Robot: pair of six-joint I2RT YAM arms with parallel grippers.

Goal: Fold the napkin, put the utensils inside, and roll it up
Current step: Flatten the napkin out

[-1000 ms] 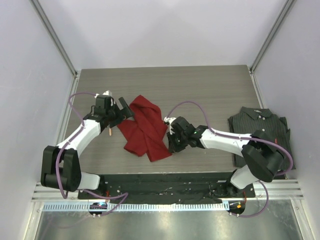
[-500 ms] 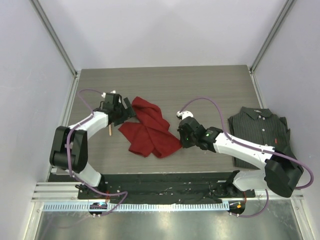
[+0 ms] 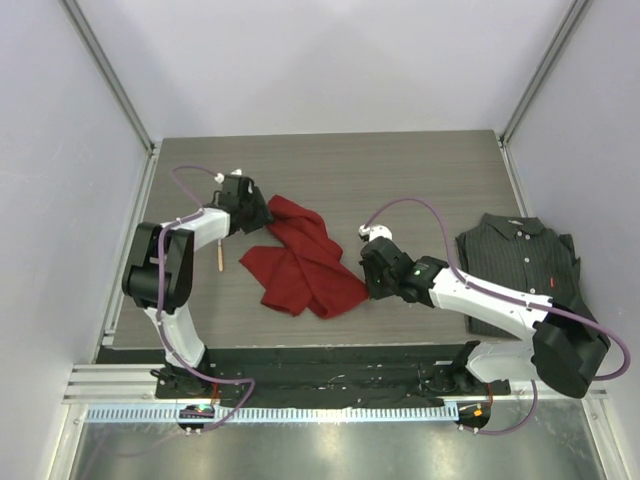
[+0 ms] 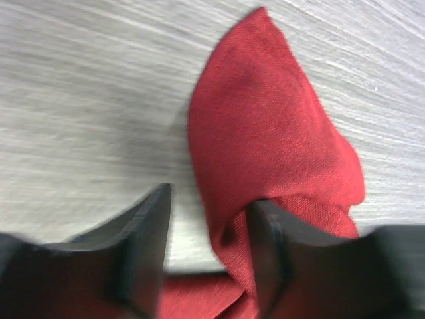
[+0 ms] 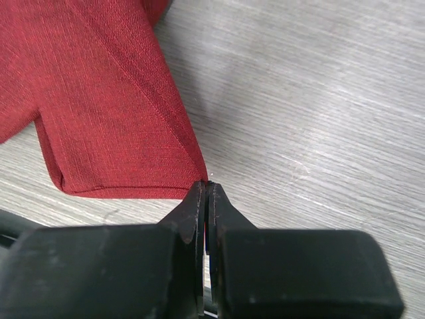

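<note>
Pinching the near right corner of the napkin [image 3: 300, 262], the right hand [image 3: 370, 286] has its fingers pressed together on the tip of the cloth, raised a little above the grey wood-grain surface [image 3: 420, 180]. In the right wrist view a flat doubled flap of red runs away from those closed fingertips [image 5: 198, 199]. A folded dark pinstriped shirt [image 3: 525, 262] lies at the right edge, well apart from the napkin. One slim wooden utensil [image 3: 219, 257] rests left of the napkin, not touching it. The napkin itself sits left of centre, loosely bunched in overlapping flaps. At its far left corner the left hand [image 3: 258, 212] is spread apart, a raised red fold lying against one finger [image 4: 269, 259] and bare surface showing in the gap.
</note>
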